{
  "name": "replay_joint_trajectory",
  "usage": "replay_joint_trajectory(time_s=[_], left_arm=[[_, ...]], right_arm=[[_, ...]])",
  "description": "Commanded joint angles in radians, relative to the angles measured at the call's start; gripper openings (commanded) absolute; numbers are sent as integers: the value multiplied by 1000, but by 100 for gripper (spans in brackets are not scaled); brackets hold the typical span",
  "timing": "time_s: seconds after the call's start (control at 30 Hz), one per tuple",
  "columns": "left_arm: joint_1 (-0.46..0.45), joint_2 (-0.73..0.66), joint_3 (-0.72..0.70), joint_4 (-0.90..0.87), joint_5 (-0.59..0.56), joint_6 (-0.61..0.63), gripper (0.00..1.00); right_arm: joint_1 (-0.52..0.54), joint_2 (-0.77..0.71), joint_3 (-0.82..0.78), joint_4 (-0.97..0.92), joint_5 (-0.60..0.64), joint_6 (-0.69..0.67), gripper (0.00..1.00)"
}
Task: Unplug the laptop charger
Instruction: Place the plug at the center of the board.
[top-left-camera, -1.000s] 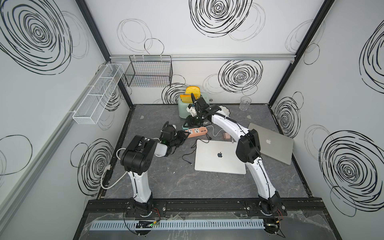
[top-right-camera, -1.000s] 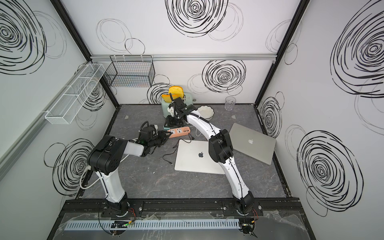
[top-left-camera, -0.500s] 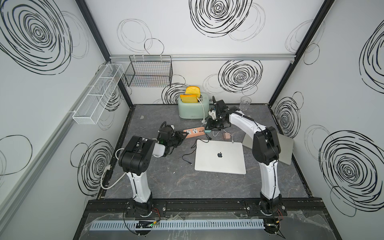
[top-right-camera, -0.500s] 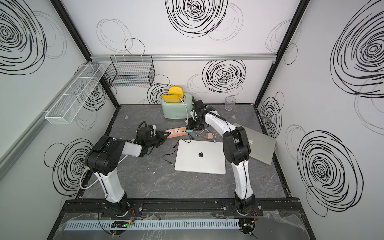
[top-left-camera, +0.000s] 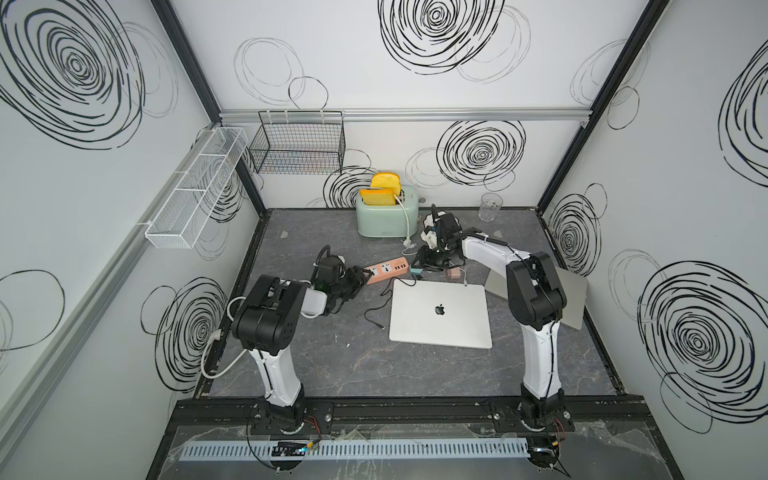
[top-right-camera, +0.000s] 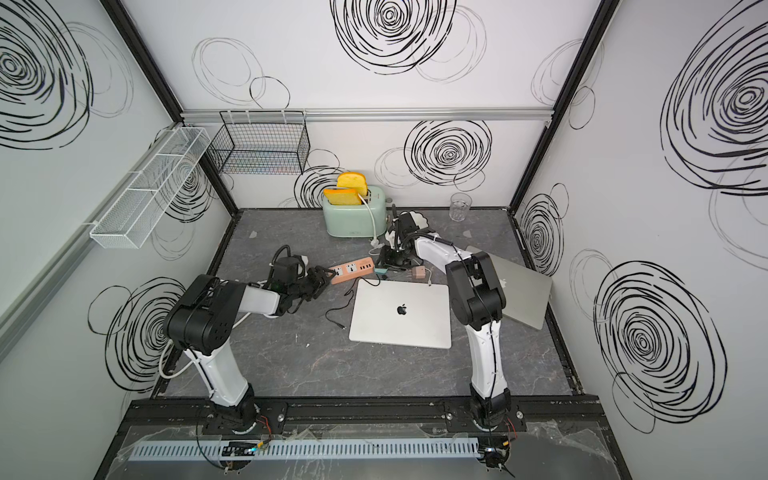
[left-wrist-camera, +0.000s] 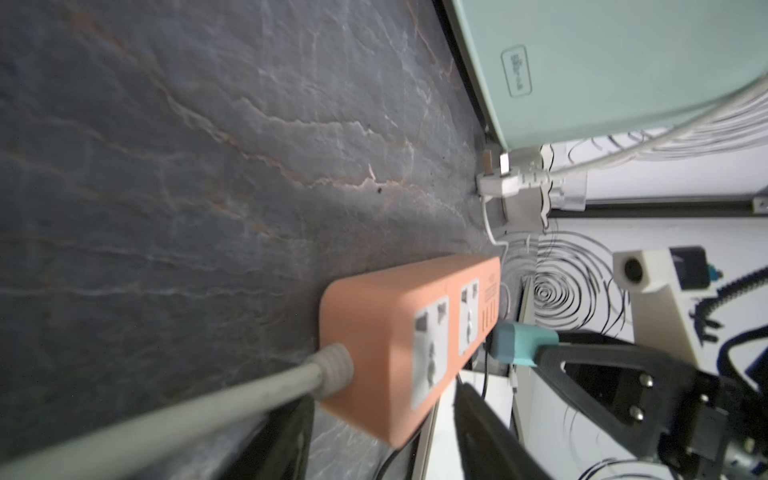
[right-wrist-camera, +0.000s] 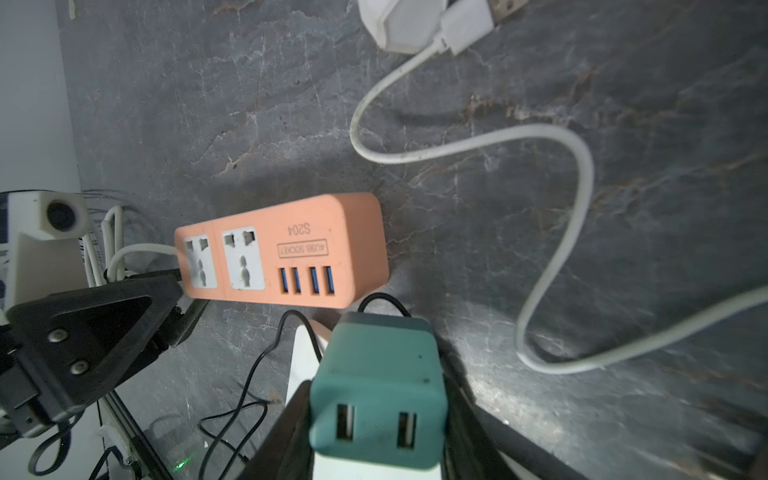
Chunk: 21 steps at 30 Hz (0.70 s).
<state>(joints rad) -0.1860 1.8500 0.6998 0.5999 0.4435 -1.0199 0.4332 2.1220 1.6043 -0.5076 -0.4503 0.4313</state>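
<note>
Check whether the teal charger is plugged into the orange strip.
No, the teal charger sits in the right pincer, apart from the orange strip.

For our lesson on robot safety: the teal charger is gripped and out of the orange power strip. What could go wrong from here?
1. The right claw holds the teal charger by its sides only, so it might slip.
2. The black cable looping beside the laptop could snag if it trails from the charger.
3. The left claw stands open astride the end of the power strip and may knock it.
</note>
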Motion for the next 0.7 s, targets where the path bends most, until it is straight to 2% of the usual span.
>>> replay_joint_trajectory(time_s=[0.0,0.13,0.37,0.53,0.67], left_arm=[[10,8,-49,-190,-58,17,68],[11,-32,-54,-206,-54,28,80],[5,-185,-48,-338,-39,111,100],[15,-323,-66,-435,4,196,98],[11,-440,-71,-526,-5,271,98]], right_arm=[[-8,-8,-12,50,-27,16,28],[-20,-23,-39,60,-28,21,32],[-21,-42,-51,45,-10,5,50],[-21,-83,-45,40,10,-22,69],[-21,-118,-29,21,38,-39,83]])
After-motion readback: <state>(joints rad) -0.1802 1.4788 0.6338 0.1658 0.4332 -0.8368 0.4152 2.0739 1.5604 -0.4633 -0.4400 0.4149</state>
